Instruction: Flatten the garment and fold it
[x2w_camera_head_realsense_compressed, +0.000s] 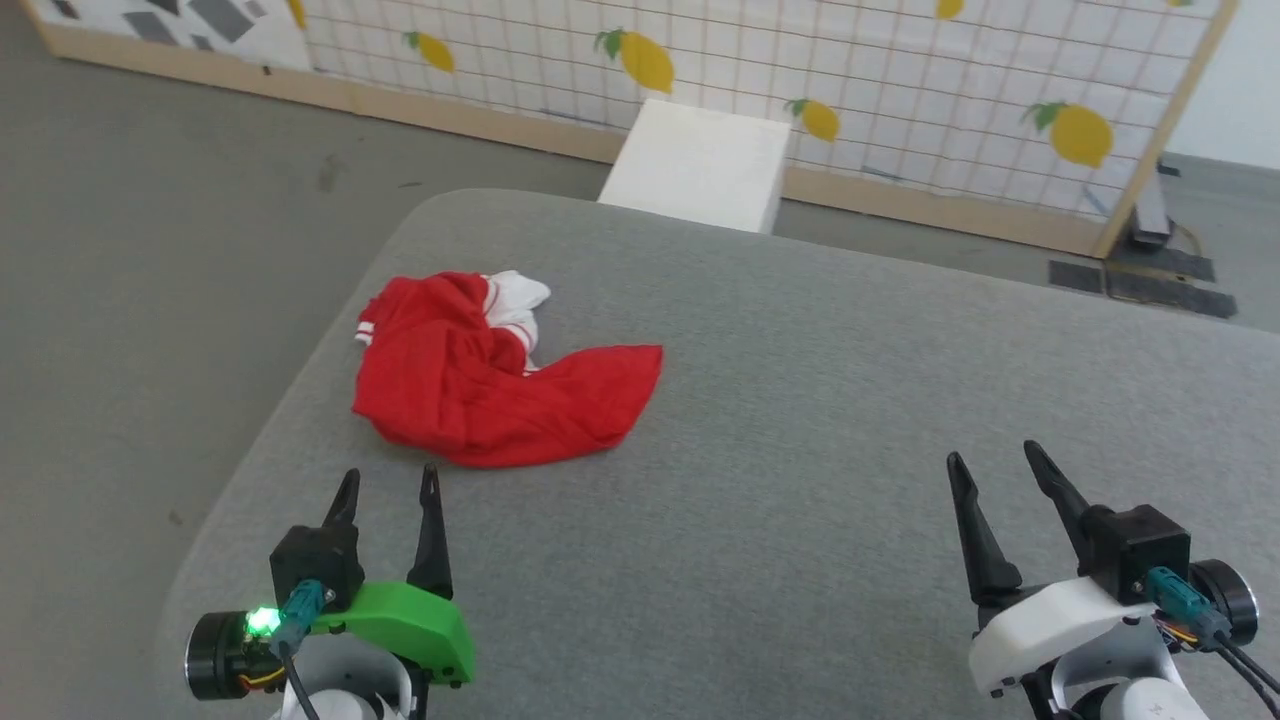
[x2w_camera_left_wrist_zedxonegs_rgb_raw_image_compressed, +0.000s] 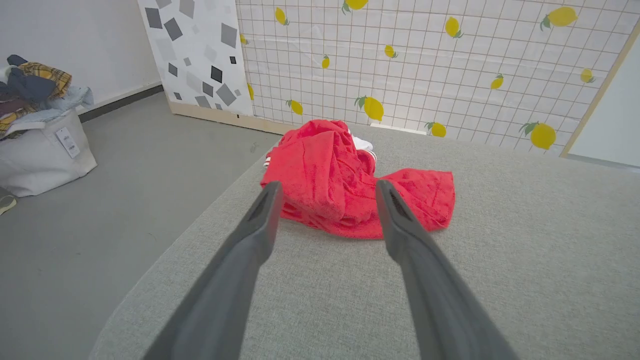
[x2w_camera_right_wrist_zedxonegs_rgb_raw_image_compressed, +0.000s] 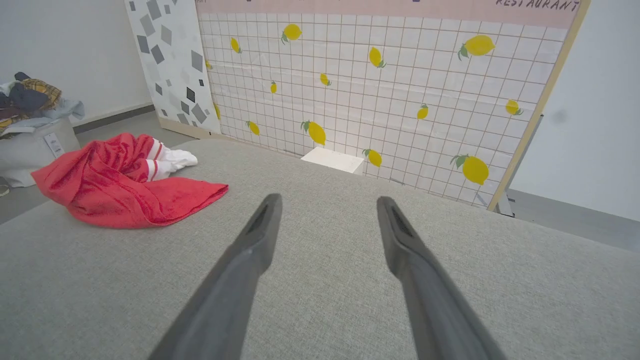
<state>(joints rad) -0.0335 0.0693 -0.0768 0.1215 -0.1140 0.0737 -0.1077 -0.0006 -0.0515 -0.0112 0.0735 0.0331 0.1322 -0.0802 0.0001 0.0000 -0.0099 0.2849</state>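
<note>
The garment is a red T-shirt with white, stripe-trimmed sleeves, lying crumpled in a heap on the grey padded surface near its far left corner. My left gripper hovers open just short of the heap's near edge, nothing between its fingers. In the left wrist view the garment lies straight ahead beyond the left gripper. My right gripper stands open at the lower right, far from the cloth. From the right wrist the garment sits off to the left of the right gripper.
A white box stands on the floor behind the surface, before a lemon-print grid partition. A white bag of clothes sits on the grey floor to the left. The surface's left edge drops to the floor.
</note>
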